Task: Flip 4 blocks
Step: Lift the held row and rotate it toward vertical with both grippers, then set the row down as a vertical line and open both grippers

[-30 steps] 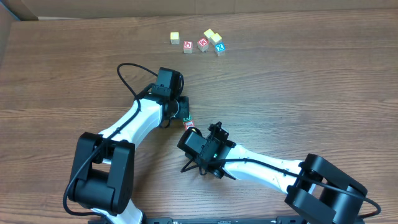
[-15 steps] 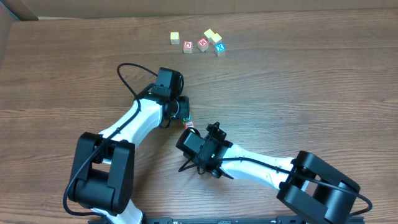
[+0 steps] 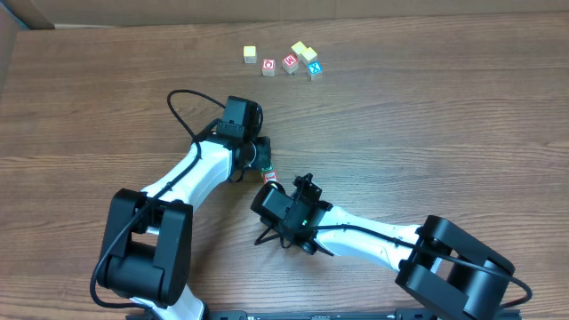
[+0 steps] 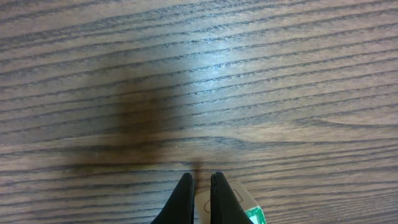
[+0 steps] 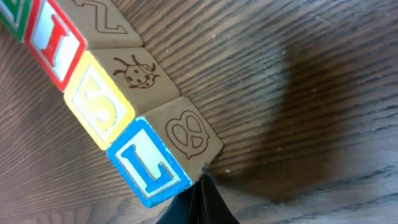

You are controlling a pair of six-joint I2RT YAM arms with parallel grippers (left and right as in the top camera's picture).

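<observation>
The blocks lie in a tight row on the wooden table, best seen in the right wrist view: a green-faced one, a red one, a yellow S and a blue L, all with pale engraved sides. My right gripper is shut, its tip touching the blue L block's lower corner. My left gripper is shut too, low over the table, with the green-faced end block right behind its fingers. In the overhead view the row is mostly hidden between the left gripper and the right gripper.
Several other cubes sit at the table's far side: a yellow one, one with a red ring, a red one, another yellow and a blue X. A black cable loops off the left arm.
The right arm has edged slightly left, toward the row. The left arm and the blocks look unmoved.
</observation>
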